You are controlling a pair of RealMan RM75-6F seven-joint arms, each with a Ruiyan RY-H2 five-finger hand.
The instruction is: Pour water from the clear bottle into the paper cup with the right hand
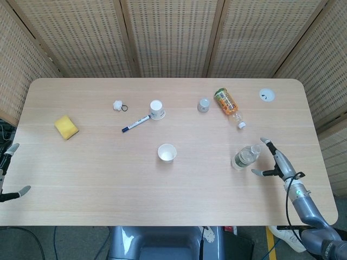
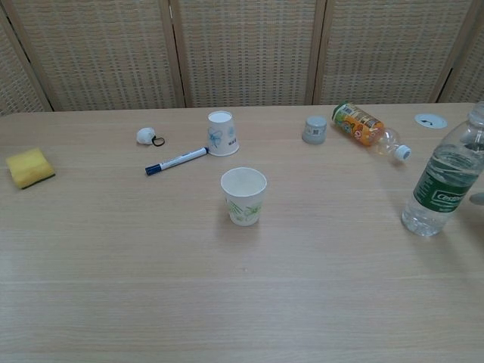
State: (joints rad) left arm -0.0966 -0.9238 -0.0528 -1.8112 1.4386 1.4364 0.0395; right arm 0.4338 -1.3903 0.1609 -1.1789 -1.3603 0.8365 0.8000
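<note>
Nothing of the pour itself looked done: the clear bottle (image 1: 245,157) stood upright at the lower right of the head view, ungrasped, and the right hand (image 1: 275,162) sat just beside it, fingers spread wide and holding nothing, not touching the bottle as far as that view showed. The grasp, the lift, the carry toward the cup and the tilt all seemed left to do. In the chest view the bottle (image 2: 445,181) held water up to around its green label, and whether it was capped could not be told. The upright paper cup (image 1: 167,153) stood near the centre of the table (image 1: 97,173), well apart from the bottle, and looked empty from above. A second paper cup (image 1: 156,110) sat upside down further up, and an orange drink bottle (image 1: 227,105) lay on its side at upper right. The left hand (image 1: 7,172) showed only as fingers at the lower left edge, apart and holding nothing.
</note>
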